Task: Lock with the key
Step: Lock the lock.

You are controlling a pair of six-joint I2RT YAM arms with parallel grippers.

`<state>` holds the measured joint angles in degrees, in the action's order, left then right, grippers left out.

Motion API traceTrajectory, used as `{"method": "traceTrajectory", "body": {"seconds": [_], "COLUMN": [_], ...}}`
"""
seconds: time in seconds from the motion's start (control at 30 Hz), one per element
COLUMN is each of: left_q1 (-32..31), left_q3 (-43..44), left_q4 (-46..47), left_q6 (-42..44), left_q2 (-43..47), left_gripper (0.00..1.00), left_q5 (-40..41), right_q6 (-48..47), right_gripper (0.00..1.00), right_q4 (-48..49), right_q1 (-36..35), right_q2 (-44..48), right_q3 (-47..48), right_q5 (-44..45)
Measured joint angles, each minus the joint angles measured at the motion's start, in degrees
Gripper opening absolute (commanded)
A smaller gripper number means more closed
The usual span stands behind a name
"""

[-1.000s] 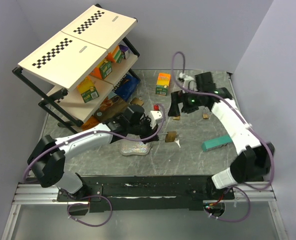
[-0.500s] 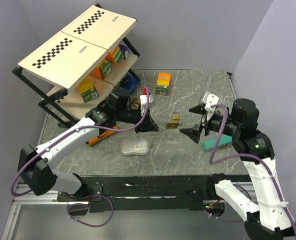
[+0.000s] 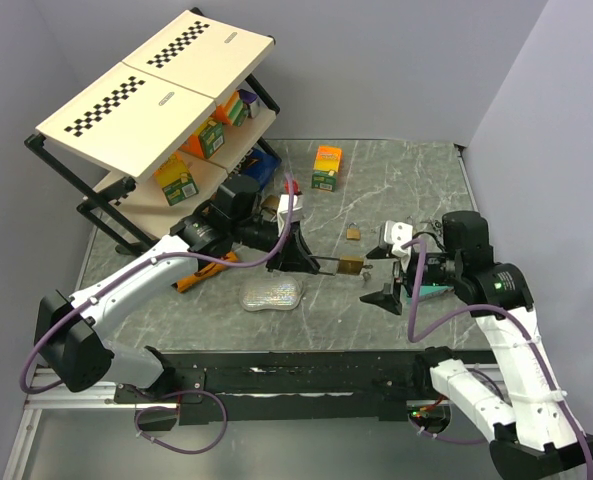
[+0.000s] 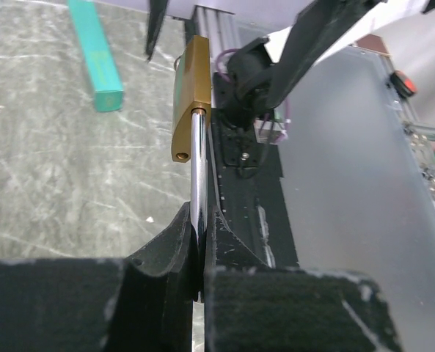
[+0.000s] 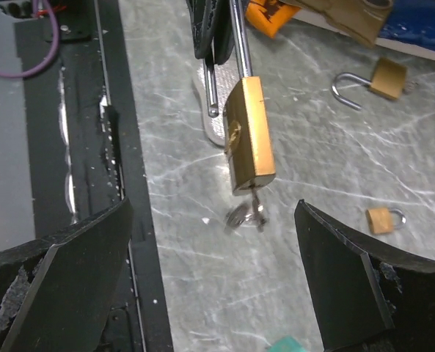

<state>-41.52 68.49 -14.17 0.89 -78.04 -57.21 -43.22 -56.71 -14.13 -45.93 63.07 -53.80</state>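
Grips shackle (image 4: 197,161) of padlock (image 4: 190,88) in left pincer (image 4: 196,246), long axis aimed at right pincer (image 5: 211,216), spread wide, key (image 5: 245,215) just ahead, centred.

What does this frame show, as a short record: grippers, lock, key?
left gripper: shut on brass padlock's shackle
right gripper: open, a finger each side of the key, not touching
key: hanging from padlock's keyway
shackle: open, one leg free of the body
table: two other padlocks, teal box
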Motion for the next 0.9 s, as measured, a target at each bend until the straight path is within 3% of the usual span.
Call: {"method": "traceTrajectory", "body": {"seconds": [0.27,0.5,0.73,0.9], "left_q1": [-0.8,-0.8,-0.8,-0.5], "left_q3": [0.0,0.7,0.7,0.6], "left_q4": [0.0,0.4,3.3,5.2], "left_q6": [0.0,-0.4,-3.9,-5.9], "left_q2": [0.0,0.0,0.3,0.8], "left_gripper": [0.01,0.01,0.01,0.01], "left_q5": [-2.5,-3.0,-3.2,-3.6], "right_q6": [0.3,1.2,4.2,6.2], "right_gripper": [0.96,0.73,0.58,0.3], "right_q4": [3.2,5.3,9.2,11.1], "right_q1": [-0.1,-0.8,-1.7,-2.3], "right_q2": [-1.6,-3.9,-4.3,-4.3], "right_q3": [-1.8,-2.3,-2.3,-2.4], "right_q5": [-3.3,-6.0,-7.4,-7.9]}}
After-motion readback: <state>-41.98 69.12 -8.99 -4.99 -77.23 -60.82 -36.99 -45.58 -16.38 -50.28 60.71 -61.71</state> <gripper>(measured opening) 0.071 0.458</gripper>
